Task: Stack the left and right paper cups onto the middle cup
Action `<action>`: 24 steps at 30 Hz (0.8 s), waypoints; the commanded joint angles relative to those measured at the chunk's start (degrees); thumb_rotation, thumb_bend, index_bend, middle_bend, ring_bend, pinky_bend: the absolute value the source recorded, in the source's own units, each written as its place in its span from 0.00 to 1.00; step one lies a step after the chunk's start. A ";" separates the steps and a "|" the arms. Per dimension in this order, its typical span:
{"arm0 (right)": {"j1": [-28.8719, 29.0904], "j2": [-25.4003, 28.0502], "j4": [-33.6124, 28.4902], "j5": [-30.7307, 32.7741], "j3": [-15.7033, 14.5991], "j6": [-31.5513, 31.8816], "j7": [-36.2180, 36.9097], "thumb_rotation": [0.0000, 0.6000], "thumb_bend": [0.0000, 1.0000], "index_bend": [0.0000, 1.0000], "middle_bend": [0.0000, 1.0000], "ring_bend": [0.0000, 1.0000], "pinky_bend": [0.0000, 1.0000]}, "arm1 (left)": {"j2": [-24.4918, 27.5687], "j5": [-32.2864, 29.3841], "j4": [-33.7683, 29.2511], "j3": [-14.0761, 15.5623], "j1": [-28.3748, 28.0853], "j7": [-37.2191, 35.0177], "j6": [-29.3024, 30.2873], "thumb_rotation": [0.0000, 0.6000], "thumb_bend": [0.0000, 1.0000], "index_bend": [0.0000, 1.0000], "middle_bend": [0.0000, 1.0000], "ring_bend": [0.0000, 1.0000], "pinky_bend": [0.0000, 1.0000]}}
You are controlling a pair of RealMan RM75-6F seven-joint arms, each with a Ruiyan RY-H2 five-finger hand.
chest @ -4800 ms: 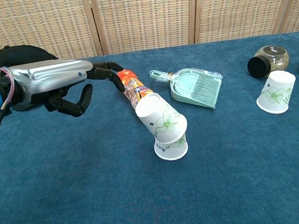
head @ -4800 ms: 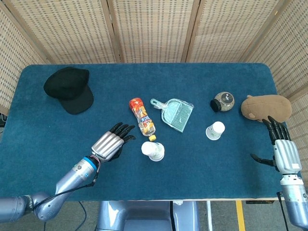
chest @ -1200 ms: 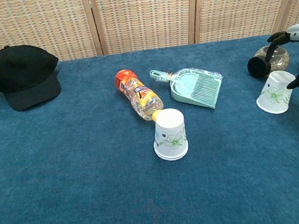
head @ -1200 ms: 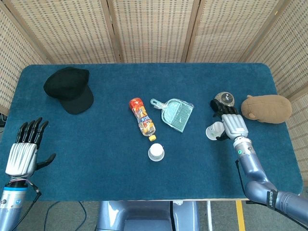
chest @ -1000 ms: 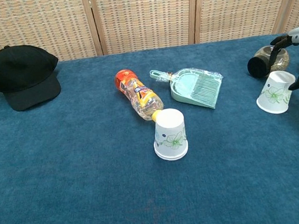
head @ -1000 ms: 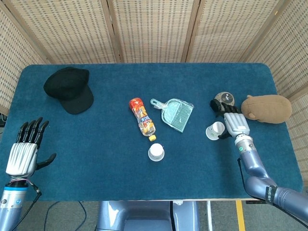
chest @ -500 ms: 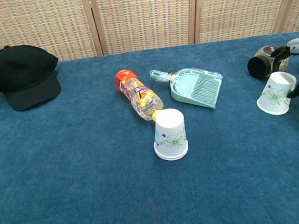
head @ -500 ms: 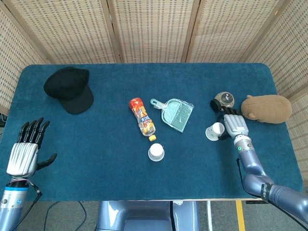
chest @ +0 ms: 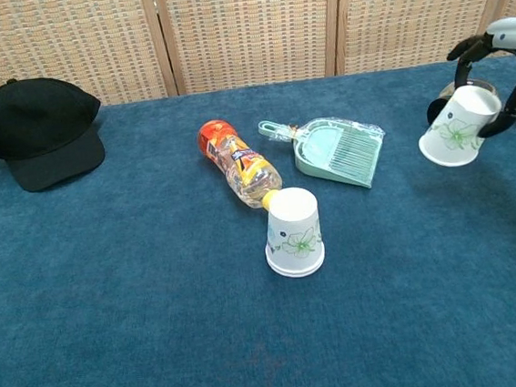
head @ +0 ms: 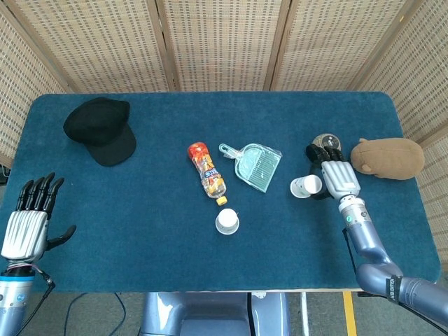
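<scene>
A stack of white paper cups with a green flower print (chest: pixel 294 232) stands upside down at the table's middle front, also seen in the head view (head: pixel 227 221). My right hand (chest: pixel 502 65) holds a third matching paper cup (chest: pixel 454 129) off the cloth, tilted with its rim toward the lower left; the head view shows this cup (head: pixel 303 186) beside the same hand (head: pixel 336 178). My left hand (head: pixel 24 218) is open at the table's left front edge, fingers spread, holding nothing.
A clear plastic bottle (head: pixel 207 170) with an orange label lies just behind the stack. A pale green dustpan (head: pixel 255 164) lies to its right. A dark jar (head: pixel 323 147) and brown plush toy (head: pixel 388 155) sit behind my right hand. A black cap (head: pixel 101 129) rests far left.
My right hand has closed on the right cup, lifted it off the cloth and carried it a little leftward. My left hand has risen higher at the table edge.
</scene>
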 commanded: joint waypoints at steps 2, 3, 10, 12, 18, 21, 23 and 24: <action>-1.57 5.52 -12.47 -5.85 1.42 6.33 -0.59 1.00 0.21 0.49 0.15 0.00 0.00 | 0.18 0.63 -0.08 -0.02 0.58 -0.24 0.27 1.00 0.23 0.00 0.00 0.00 0.00; -1.73 6.14 -14.53 -6.92 1.55 7.38 -0.99 1.00 0.21 0.49 0.15 0.00 0.00 | 0.23 0.73 -0.13 -0.11 0.70 -0.36 0.35 1.00 0.23 0.00 0.00 0.00 0.00; -3.06 8.48 -26.94 -14.17 0.51 11.65 -1.87 1.00 0.21 0.49 0.15 0.00 0.00 | 0.79 1.45 -0.27 -0.64 1.50 -1.42 0.64 1.00 0.23 0.00 0.00 0.00 0.00; -3.20 8.16 -29.07 -15.54 -0.08 12.29 -2.59 1.00 0.21 0.49 0.15 0.00 0.00 | 0.88 1.55 -0.33 -0.79 1.65 -1.58 0.54 1.00 0.23 0.00 0.00 0.00 0.00; -2.74 4.92 -31.22 -17.13 -2.08 12.49 -5.69 1.00 0.21 0.49 0.14 0.00 0.00 | 0.90 1.93 -0.45 -1.02 1.87 -1.39 0.02 1.00 0.23 0.00 0.00 0.00 0.00; -2.20 2.66 -30.95 -16.54 -2.83 11.93 -7.01 1.00 0.21 0.49 0.14 0.00 0.00 | 0.94 2.19 -0.53 -1.20 2.09 -1.43 0.11 1.00 0.23 0.00 0.00 0.00 0.00; -1.77 1.20 -30.10 -15.98 -3.13 11.59 -7.99 1.00 0.21 0.49 0.14 0.00 0.00 | 1.00 2.26 -0.53 -1.26 2.19 -1.50 0.02 1.00 0.23 0.00 0.00 0.00 0.00; -1.55 0.46 -29.54 -15.58 -3.14 11.56 -8.64 1.00 0.21 0.49 0.14 0.00 0.00 | 1.05 2.26 -0.52 -1.32 2.22 -1.58 -0.06 1.00 0.23 0.00 0.00 0.00 0.00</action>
